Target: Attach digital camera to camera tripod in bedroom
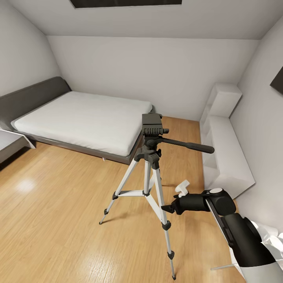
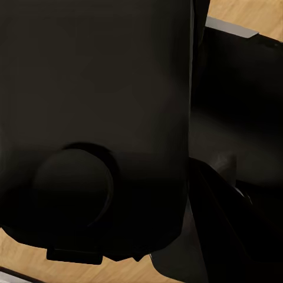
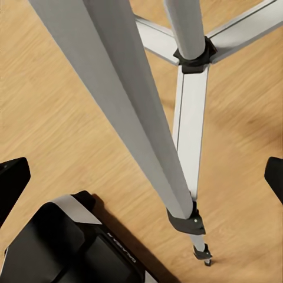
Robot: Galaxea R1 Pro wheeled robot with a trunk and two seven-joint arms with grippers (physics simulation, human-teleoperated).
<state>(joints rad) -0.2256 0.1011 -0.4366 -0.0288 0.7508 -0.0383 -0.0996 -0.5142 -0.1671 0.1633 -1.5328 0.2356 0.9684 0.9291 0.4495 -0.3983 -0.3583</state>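
In the bedroom, I have the tall silver-legged camera tripod [image 1: 148, 173] standing on the light wood floor [image 1: 51, 220] just ahead of me, its dark grey head [image 1: 152, 125] bare and the long black pan handle [image 1: 188, 145] sticking out toward my right. Behind it sits the grey-framed bed with a white mattress [image 1: 84, 120]; a white shelf unit [image 1: 224, 153] lines the right wall. My right gripper [image 1: 169, 208] hangs low beside the near tripod leg, well below the head; in its wrist view the two black fingertips [image 3: 13, 183] sit wide apart at the frame edges with a silver tripod leg between them, so that claw is released. I cannot spot the small black digital camera anywhere. The left wrist view is nearly all dark, featureless black surface (could be the robot's body, could be something held; I won't guess), so I cannot tell the left claw's state. To do this step well, I judge I must first locate the camera, then bring it down squarely onto the head plate, keeping my right arm clear of the legs so I don't topple the stand.
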